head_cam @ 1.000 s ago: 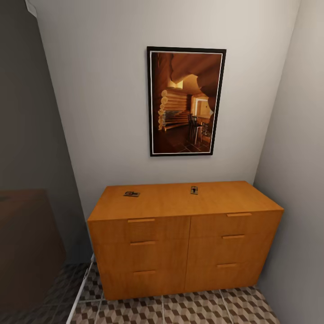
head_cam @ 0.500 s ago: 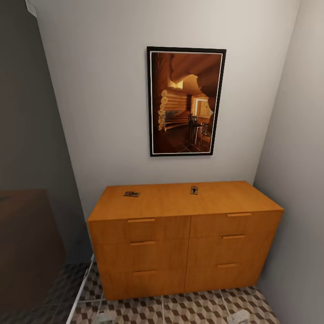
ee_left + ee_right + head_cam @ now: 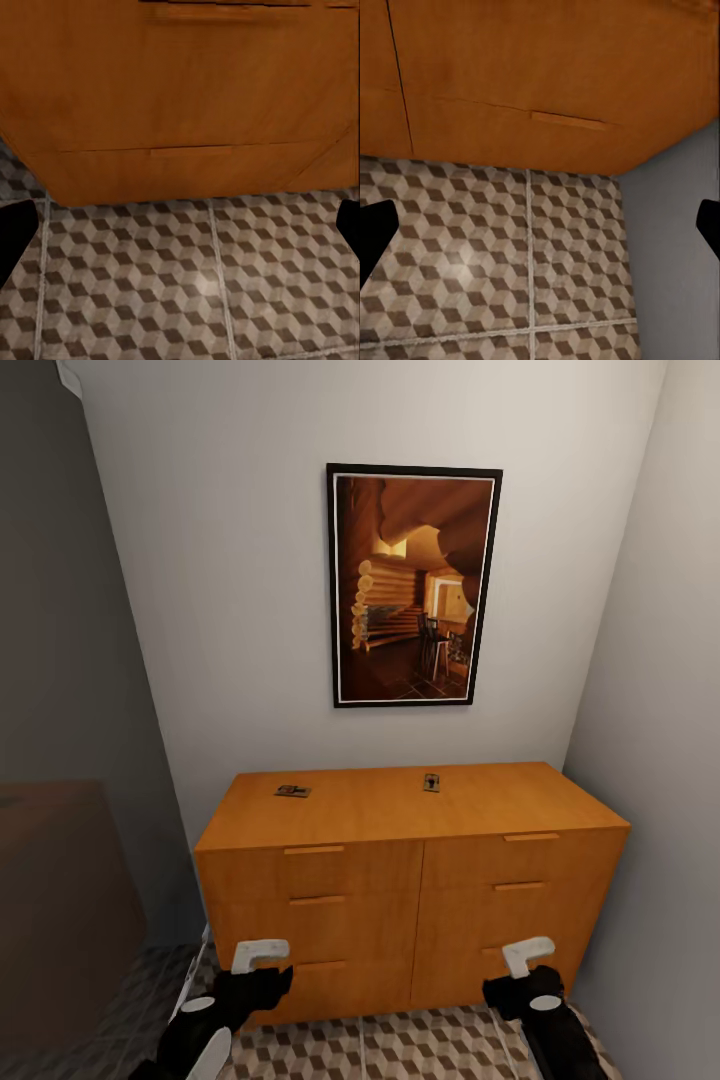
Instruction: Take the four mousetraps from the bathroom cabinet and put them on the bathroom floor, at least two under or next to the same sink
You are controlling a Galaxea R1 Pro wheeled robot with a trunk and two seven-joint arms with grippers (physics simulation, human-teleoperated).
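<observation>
The orange-brown cabinet (image 3: 400, 880) stands against the back wall with its drawers closed. Two mousetraps lie on its top, one at the back left (image 3: 293, 791) and one at the back middle (image 3: 431, 782). My left gripper (image 3: 261, 955) hangs low in front of the bottom left drawer, and my right gripper (image 3: 528, 955) in front of the bottom right drawer. Both are open and empty. In the left wrist view the gripper (image 3: 180, 229) faces the cabinet base (image 3: 180, 97) and the cube-pattern bathroom floor (image 3: 202, 292). The right wrist view, past the gripper (image 3: 540, 229), takes in a drawer handle (image 3: 566, 120) and floor (image 3: 495, 255).
A framed picture (image 3: 413, 586) hangs above the cabinet. The right wall (image 3: 660, 760) runs close beside the cabinet's right end. A dark brown block (image 3: 60, 900) and a grey panel (image 3: 70, 610) stand at the left. A white strip (image 3: 183, 1000) crosses the floor there.
Both arms have risen into the head view from below and now stand in front of the bottom drawers. The camera, the cabinet and the mousetraps have not moved.
</observation>
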